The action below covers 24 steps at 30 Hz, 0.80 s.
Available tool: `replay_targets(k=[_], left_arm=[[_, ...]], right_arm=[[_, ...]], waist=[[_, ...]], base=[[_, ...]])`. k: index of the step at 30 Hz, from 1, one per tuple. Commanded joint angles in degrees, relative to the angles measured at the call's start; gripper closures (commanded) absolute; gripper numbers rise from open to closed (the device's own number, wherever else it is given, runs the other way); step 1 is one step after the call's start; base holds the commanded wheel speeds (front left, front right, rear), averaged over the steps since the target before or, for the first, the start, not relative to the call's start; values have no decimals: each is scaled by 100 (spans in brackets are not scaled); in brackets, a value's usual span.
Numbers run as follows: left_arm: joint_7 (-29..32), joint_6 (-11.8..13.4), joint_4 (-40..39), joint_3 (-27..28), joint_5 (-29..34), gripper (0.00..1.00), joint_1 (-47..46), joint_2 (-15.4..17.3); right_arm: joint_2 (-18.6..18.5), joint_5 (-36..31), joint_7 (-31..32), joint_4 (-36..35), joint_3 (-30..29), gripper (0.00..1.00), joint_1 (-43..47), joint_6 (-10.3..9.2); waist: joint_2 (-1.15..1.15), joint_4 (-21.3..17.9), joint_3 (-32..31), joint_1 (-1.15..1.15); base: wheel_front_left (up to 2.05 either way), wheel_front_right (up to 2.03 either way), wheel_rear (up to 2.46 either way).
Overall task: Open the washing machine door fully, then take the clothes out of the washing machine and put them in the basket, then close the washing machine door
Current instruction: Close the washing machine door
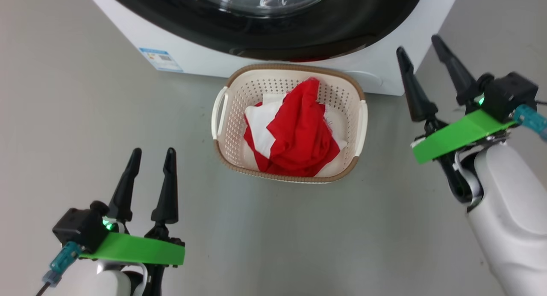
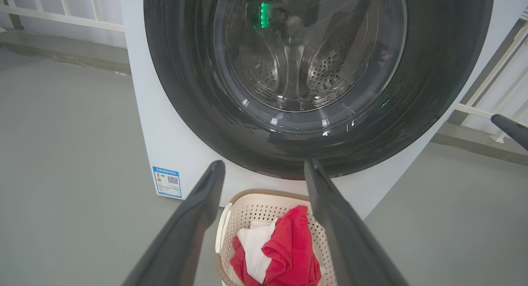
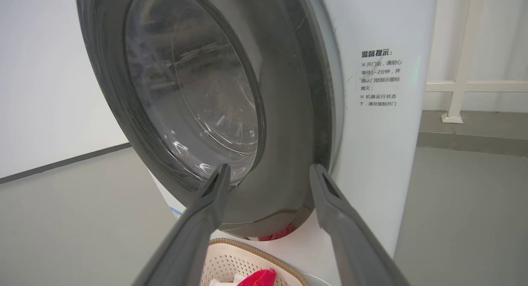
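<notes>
washing machine (image 3: 371,154) | notice (image 3: 379,77): "温馨提示" | blue sticker (image 2: 167,182): text unreadable

Both white forearms (image 1: 508,227) carry a green plate (image 1: 457,136), a black block (image 1: 508,95), a teal connector (image 1: 530,118) and 2 tapered black jaws.

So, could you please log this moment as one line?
washing machine door: closed | clothes: in basket | left gripper: open, empty | right gripper: open, empty

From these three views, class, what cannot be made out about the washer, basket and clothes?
Head view: upper part of the round glossy black door, cut off by the top edge.
Left wrist view: print on the small blue sticker, too small.
Head view: bottom of the cream perforated plastic basket, hidden by the red and white clothes.
</notes>
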Motion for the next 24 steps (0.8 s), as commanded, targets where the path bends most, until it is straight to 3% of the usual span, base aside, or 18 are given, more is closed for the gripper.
replay_targets(k=[1, 13, 24], left_arm=[[-28, -31, -115, 243, 88, 0, 110, 144], [-28, -31, -111, 492, 317, 0, 501, 157], [-28, -31, -176, 708, 293, 0, 1066, 366]], right_arm=[[109, 49, -18, -194, 129, 0, 209, -5], [188, 60, -18, -636, -198, 0, 1352, -5], [258, 82, -18, -911, -577, 0, 2490, -5]], waist=[[0, -180, -191, 0], [0, -599, -700, 0], [0, -1029, -1325, 0]], base=[[0, 0, 0], [0, 0, 0], [0, 0, 0]])
